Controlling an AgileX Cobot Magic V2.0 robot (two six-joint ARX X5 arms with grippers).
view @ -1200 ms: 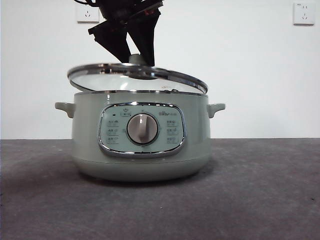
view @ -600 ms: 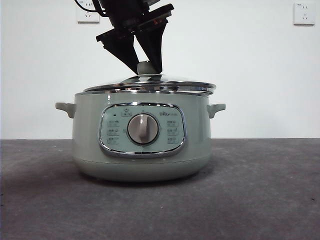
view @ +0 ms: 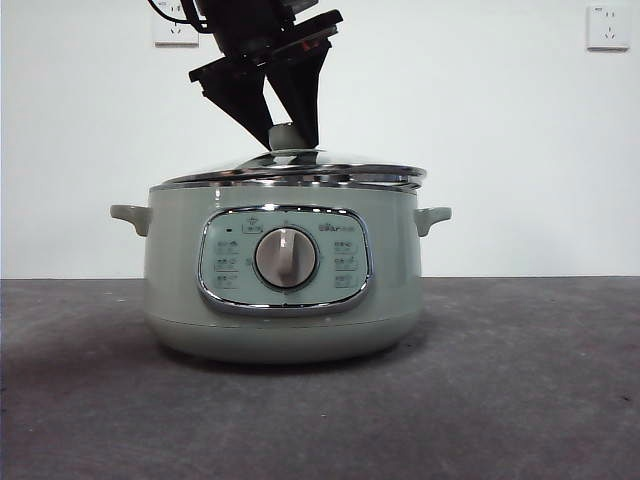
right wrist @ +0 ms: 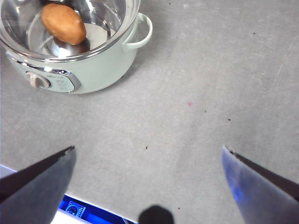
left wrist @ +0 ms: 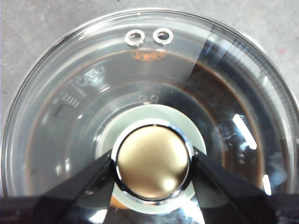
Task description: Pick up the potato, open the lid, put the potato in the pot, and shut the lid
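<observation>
Pot (view: pixel 280 285): sage-green, round, standing on the grey bench (view: pixel 520 390); control panel and grey dial (view: pixel 286 258) face the front camera; two small side handles. The landmark for the entries below.

Lid (view: pixel 295 172): clear glass with a steel rim, lying on top of the pot. In the front view the rim looks nearly level, perhaps a touch off to one side; whether it sits fully in its seat cannot be told.

Knob (left wrist: pixel 152 162): on the lid's centre, directly above the pot.

Left hand (view: pixel 281 138): above the pot, its two black jaws closed against opposite sides of the knob, gripping it.

Potato (right wrist: pixel 63 23): orange-brown, lying on the pot's floor, seen through the glass in the right wrist view.

Right hand (right wrist: pixel 148 177): well away from the pot, over bare bench, jaws spread wide and holding nothing.

Hazards, as judged:
- Releasing before the rim is seated could leave the lid tilted or let it slide, since glass on steel gives little grip.
- Rising with the jaws not fully parted would lift the lid again.
- Pressing down further could push the pot along the bench or strain the knob.
- A sideways withdrawal might drag the lid off centre.
</observation>
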